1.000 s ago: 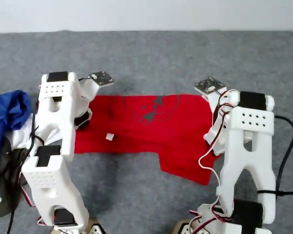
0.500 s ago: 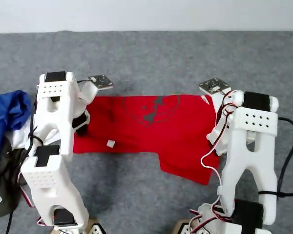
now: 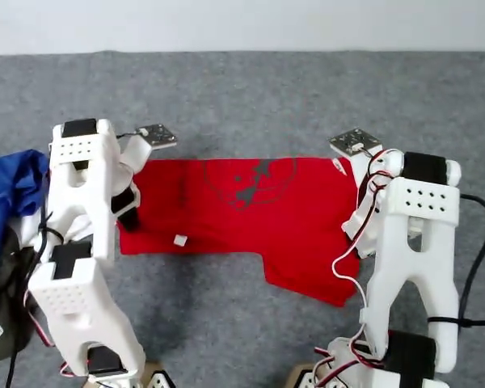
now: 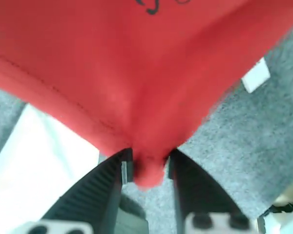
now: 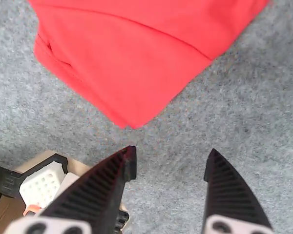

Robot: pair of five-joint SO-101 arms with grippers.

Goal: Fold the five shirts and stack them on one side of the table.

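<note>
Straddled the red shirt (image 3: 250, 214) with the left gripper (image 4: 147, 165) part open!
Had a bunched fold of the shirt's left edge between those jaws, centre left in the high view. Held the right gripper (image 5: 171, 155) spread wide, grasping nothing, over the grey table (image 3: 250, 97) just off the shirt's right-hand corner. Lay flat across the middle of the frame otherwise, white tag (image 3: 179, 240) on the lower left part. Spotted a blue shirt (image 3: 12, 194) heaped at the far left edge, near the red one.

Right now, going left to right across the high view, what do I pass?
blue shirt → left arm → red shirt → right arm
</note>
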